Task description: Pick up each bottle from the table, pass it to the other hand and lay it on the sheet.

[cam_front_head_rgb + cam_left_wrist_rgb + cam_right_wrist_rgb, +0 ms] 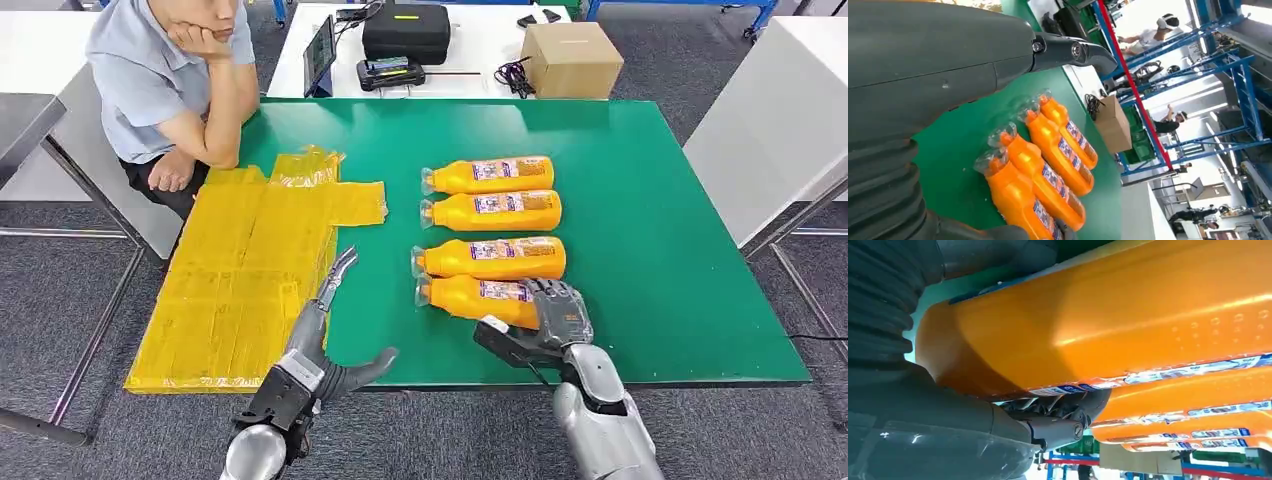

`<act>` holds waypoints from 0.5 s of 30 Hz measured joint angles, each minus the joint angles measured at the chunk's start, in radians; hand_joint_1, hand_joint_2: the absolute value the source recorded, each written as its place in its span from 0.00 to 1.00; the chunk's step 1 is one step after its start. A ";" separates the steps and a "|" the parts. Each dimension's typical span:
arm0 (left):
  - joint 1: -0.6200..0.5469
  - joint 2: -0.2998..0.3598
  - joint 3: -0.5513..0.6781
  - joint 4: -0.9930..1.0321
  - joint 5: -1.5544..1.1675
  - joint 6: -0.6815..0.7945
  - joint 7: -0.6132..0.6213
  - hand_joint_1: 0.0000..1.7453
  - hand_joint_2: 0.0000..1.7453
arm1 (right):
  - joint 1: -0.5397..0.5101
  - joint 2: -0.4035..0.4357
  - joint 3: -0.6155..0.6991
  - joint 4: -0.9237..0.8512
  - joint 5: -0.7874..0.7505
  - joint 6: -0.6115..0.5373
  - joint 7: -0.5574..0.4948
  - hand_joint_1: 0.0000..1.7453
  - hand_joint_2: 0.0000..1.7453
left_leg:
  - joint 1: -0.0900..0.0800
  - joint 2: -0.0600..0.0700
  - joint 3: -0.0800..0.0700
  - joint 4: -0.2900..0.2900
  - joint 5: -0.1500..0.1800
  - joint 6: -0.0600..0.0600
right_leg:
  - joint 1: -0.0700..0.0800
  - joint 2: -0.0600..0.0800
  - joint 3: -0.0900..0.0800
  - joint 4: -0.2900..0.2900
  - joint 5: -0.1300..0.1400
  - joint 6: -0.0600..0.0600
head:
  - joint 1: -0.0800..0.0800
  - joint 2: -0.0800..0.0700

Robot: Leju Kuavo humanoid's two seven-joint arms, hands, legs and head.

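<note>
Right hand (553,322) grips nearest bottle (478,297); wrist view shows fingers (1058,427) underneath.

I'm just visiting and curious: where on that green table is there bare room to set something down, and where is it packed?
Bare green table lies right of the four bottles, and in a strip behind them toward the cardboard box. A narrower gap separates the bottles from the yellow sheet, where the left hand hovers. It is crowded at the nearest bottle, under the right hand.

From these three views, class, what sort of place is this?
Probably a robot lab or test workshop: a green worktable with staged orange bottles, blue metal frames, and a person wearing a headset behind.
</note>
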State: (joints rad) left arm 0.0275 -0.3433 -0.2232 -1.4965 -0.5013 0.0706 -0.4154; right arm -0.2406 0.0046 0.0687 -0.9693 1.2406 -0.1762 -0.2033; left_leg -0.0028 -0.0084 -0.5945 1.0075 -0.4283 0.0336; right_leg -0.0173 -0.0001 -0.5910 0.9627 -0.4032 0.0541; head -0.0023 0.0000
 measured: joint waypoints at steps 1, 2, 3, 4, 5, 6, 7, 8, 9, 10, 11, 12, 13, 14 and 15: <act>0.000 0.000 0.000 0.000 0.000 0.000 0.000 0.00 1.00 | 0.000 0.000 -0.001 0.000 -0.002 0.000 -0.001 1.00 1.00 | 0.000 0.000 0.000 0.000 0.000 0.000 | 0.000 0.000 0.000 0.000 0.000 0.000 | 0.000 0.000; 0.000 0.000 0.000 0.000 0.000 0.000 0.000 0.00 1.00 | 0.001 -0.001 -0.003 0.000 -0.003 0.000 -0.004 1.00 1.00 | 0.000 0.000 0.001 0.000 0.000 0.000 | 0.000 0.000 0.000 0.000 0.000 0.000 | 0.000 0.000; 0.000 0.000 0.000 0.000 0.000 0.000 -0.001 0.00 1.00 | 0.001 -0.001 -0.004 0.000 -0.010 0.000 -0.010 1.00 1.00 | 0.000 0.000 0.001 0.000 0.000 0.000 | 0.000 0.000 0.000 0.000 0.000 0.000 | 0.000 0.000; 0.000 0.000 0.000 0.000 0.000 0.000 -0.002 0.00 1.00 | 0.003 -0.001 -0.006 -0.001 -0.022 0.000 -0.022 1.00 1.00 | 0.000 0.000 0.001 0.000 0.000 0.000 | 0.000 0.000 0.000 0.000 0.000 0.000 | 0.000 0.000; 0.000 0.000 0.000 0.000 0.002 0.000 -0.002 0.00 1.00 | 0.007 -0.001 -0.009 -0.006 -0.045 0.002 -0.044 1.00 1.00 | 0.000 0.000 0.001 0.000 0.000 0.000 | 0.000 0.000 0.000 0.000 0.000 0.000 | 0.000 0.000; 0.000 0.000 0.000 0.000 0.012 0.003 -0.002 0.00 1.00 | 0.015 0.000 -0.009 -0.016 -0.069 0.003 -0.065 1.00 1.00 | 0.000 0.000 0.001 0.000 0.000 0.000 | 0.000 0.000 0.001 0.000 0.000 0.000 | 0.000 0.000; 0.000 0.000 0.000 0.000 0.034 0.007 0.002 0.00 1.00 | 0.031 0.000 -0.010 -0.036 -0.102 0.007 -0.092 1.00 1.00 | 0.000 0.000 0.000 0.000 0.000 0.000 | 0.000 0.000 0.003 0.000 0.000 0.000 | 0.001 0.000; 0.000 0.000 0.000 0.001 0.078 0.003 0.020 0.00 1.00 | 0.046 0.003 -0.011 -0.065 -0.141 0.016 -0.121 1.00 1.00 | 0.000 0.000 -0.001 0.000 0.000 0.000 | 0.000 0.000 0.010 0.000 0.000 0.001 | 0.001 0.000; 0.000 0.000 0.000 0.003 0.123 -0.005 0.041 0.00 1.00 | 0.064 0.007 -0.010 -0.093 -0.171 0.030 -0.141 1.00 1.00 | 0.000 0.000 -0.001 0.000 0.000 0.000 | 0.000 0.000 0.011 0.000 0.001 0.001 | 0.000 0.000; -0.002 0.000 0.000 0.007 0.163 -0.011 0.058 0.00 1.00 | 0.080 0.014 -0.006 -0.123 -0.195 0.046 -0.154 1.00 1.00 | 0.000 0.002 0.000 0.000 0.000 0.000 | 0.000 0.000 0.010 0.001 0.001 0.001 | 0.000 0.000; -0.005 0.000 0.000 0.016 0.201 -0.015 0.072 0.00 1.00 | 0.101 0.025 0.002 -0.166 -0.225 0.070 -0.158 1.00 1.00 | 0.000 0.003 0.000 0.000 -0.001 -0.001 | 0.000 0.001 0.010 0.001 0.001 0.000 | 0.000 0.000; -0.007 0.000 0.000 0.021 0.211 -0.014 0.077 0.00 1.00 | 0.112 0.029 0.007 -0.186 -0.235 0.082 -0.159 1.00 1.00 | 0.000 0.003 -0.001 0.000 -0.001 -0.001 | 0.000 0.001 0.009 0.001 0.001 0.000 | 0.000 0.000; -0.009 0.000 0.000 0.029 0.219 -0.014 0.079 0.00 1.00 | 0.124 0.037 0.016 -0.214 -0.243 0.092 -0.158 1.00 1.00 | 0.001 0.004 -0.002 0.000 -0.001 -0.001 | 0.001 0.001 0.008 0.001 0.001 0.000 | 0.000 0.000; -0.011 0.000 0.000 0.034 0.221 -0.014 0.080 0.00 1.00 | 0.134 0.040 0.019 -0.232 -0.246 0.098 -0.157 1.00 1.00 | 0.001 0.003 -0.002 0.000 0.000 -0.001 | 0.001 0.001 0.007 0.001 0.001 0.000 | 0.000 0.000; -0.012 0.000 0.000 0.038 0.222 -0.014 0.080 0.00 1.00 | 0.143 0.043 0.022 -0.245 -0.247 0.099 -0.155 1.00 1.00 | 0.002 0.003 -0.003 0.000 0.000 -0.001 | 0.001 0.001 0.007 0.001 0.001 0.000 | 0.000 0.000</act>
State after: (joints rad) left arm 0.0150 -0.3429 -0.2232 -1.4587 -0.2796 0.0561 -0.3353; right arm -0.0978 0.0477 0.0908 -1.2147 0.9937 -0.0771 -0.3586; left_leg -0.0013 -0.0058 -0.5978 1.0075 -0.4286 0.0321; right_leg -0.0160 0.0008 -0.5841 0.9633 -0.4024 0.0539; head -0.0023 0.0000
